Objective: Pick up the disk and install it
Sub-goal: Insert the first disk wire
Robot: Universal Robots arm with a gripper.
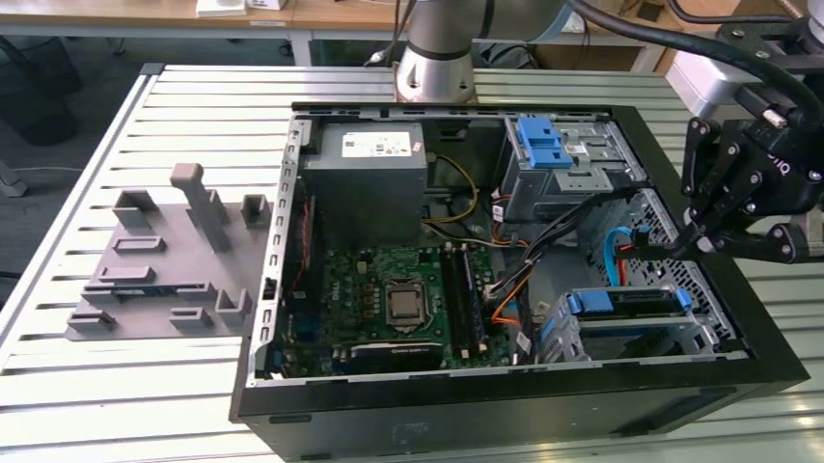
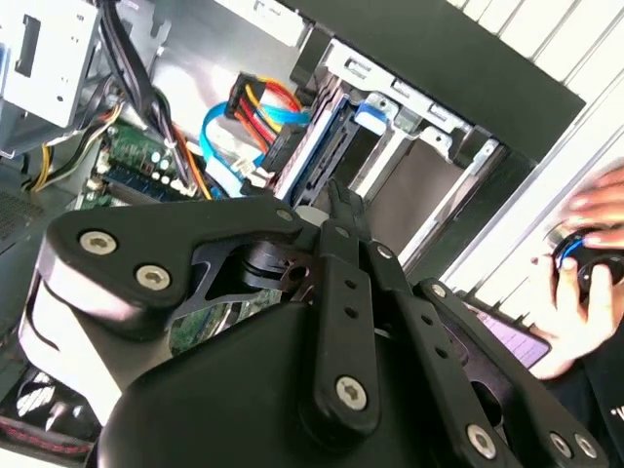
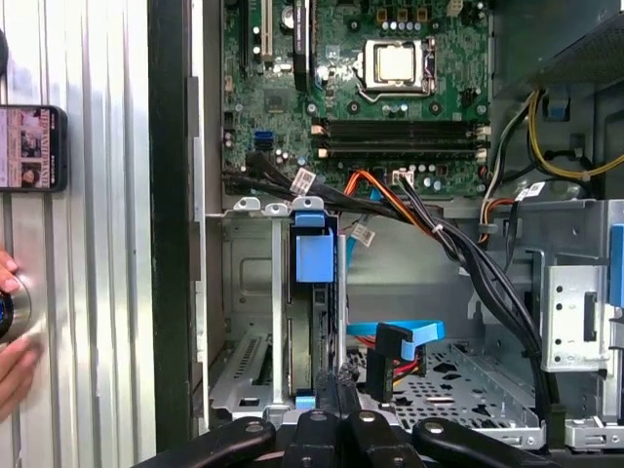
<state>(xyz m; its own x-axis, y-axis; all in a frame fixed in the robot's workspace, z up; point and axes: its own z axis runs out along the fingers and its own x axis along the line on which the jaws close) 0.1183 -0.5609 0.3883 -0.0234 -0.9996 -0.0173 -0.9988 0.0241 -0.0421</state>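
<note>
The disk (image 1: pixel 628 303), in its blue caddy, sits slotted in the metal drive bay at the near corner of the open computer case on the exterior view's right. In the first wrist view the disk (image 3: pixel 314 258) stands edge-on in that bay, blue tab showing. My black gripper (image 1: pixel 700 243) hangs above the case's wall on the exterior view's right, a little behind the bay. Its fingers (image 3: pixel 328 402) lie pressed together with nothing between them. In the second wrist view the gripper (image 2: pixel 336 200) points toward the disk (image 2: pixel 320 156), a short gap away.
A grey power supply (image 1: pixel 367 178), the motherboard (image 1: pixel 393 299) and loose cables (image 3: pixel 458 253) fill the case. A blue latch bracket (image 1: pixel 541 145) tops the far bay. A grey fixture (image 1: pixel 168 260) lies on the table. A person's hand (image 2: pixel 585 283) and a phone (image 3: pixel 29 146) lie beside the case.
</note>
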